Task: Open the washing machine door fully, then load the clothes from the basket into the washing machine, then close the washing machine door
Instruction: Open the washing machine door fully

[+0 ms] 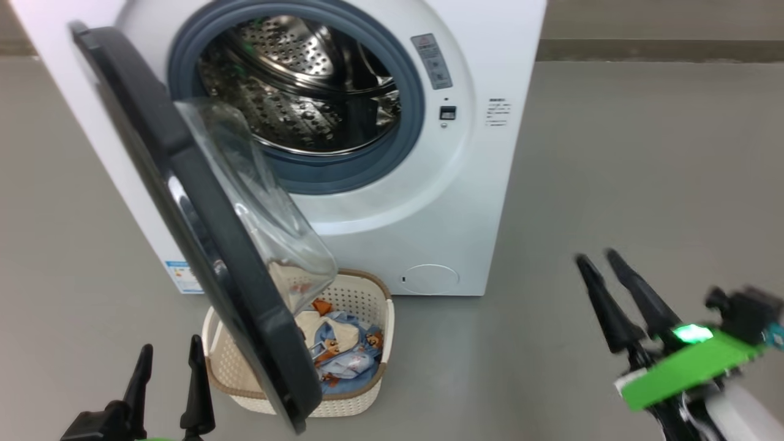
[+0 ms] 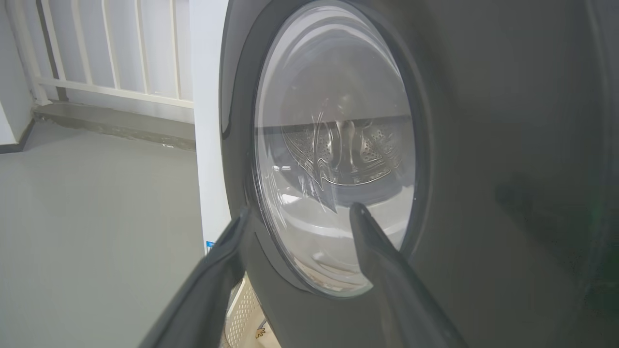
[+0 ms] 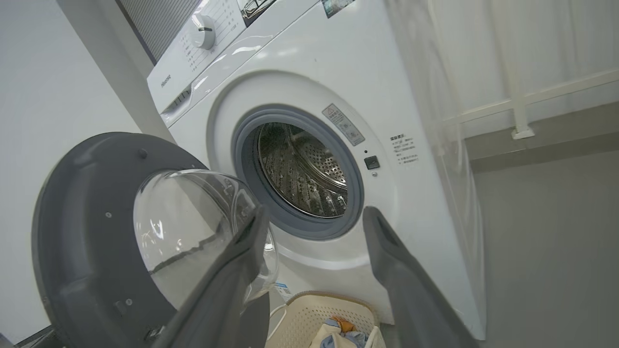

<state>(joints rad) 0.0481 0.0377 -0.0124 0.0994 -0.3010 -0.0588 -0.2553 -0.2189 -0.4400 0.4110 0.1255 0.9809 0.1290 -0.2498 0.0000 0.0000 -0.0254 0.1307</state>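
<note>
The white washing machine (image 1: 465, 184) (image 3: 377, 72) stands in front of me with its steel drum (image 1: 306, 79) exposed. Its black-rimmed door (image 1: 202, 245) (image 3: 82, 232) hangs partly swung out towards me, glass bowl facing the drum. Below it sits the cream basket (image 1: 361, 401) (image 3: 309, 309), half hidden by the door, holding the blue bear-print and cream clothes (image 1: 343, 349) (image 3: 338, 333). My left gripper (image 1: 168, 367) (image 2: 299, 211) is open, close to the door's outer face (image 2: 483, 145). My right gripper (image 1: 594, 256) (image 3: 315, 211) is open and empty, to the right of the machine.
Grey floor (image 1: 643, 153) spreads wide to the right of the machine and to its left. A white railing (image 2: 111, 48) (image 3: 517, 96) runs along the wall behind. The door's lower edge overhangs the basket's left half.
</note>
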